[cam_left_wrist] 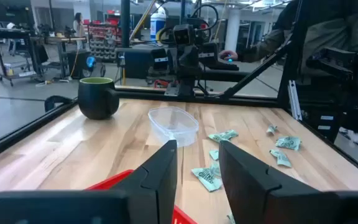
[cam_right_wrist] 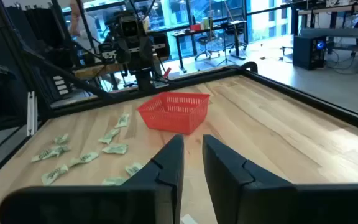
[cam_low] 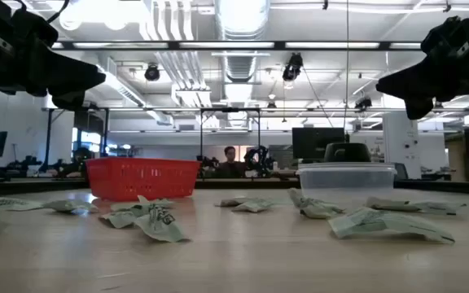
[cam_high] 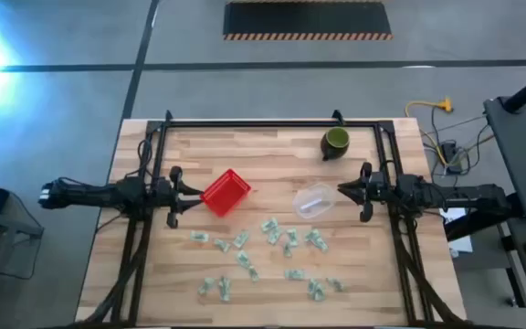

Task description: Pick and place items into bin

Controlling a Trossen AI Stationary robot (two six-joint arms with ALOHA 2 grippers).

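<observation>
Several small pale green-and-white wrapped items [cam_high: 269, 228] lie scattered on the wooden table's near half; they also show in the low view [cam_low: 157, 221] and the right wrist view [cam_right_wrist: 114, 148]. A red basket [cam_high: 226, 192] stands on the table just in front of my left gripper [cam_high: 199, 190], which hovers above the table, open and empty, with a modest gap [cam_left_wrist: 197, 163]. My right gripper [cam_high: 341, 190] hovers by a clear plastic container [cam_high: 313, 201], empty, its fingers a narrow gap apart [cam_right_wrist: 193, 155].
A dark green cup [cam_high: 335, 142] stands at the far right of the table, beyond the clear container [cam_left_wrist: 174, 124]. A black frame [cam_high: 272, 122] runs along the table's far and side edges. People and equipment show in the room beyond.
</observation>
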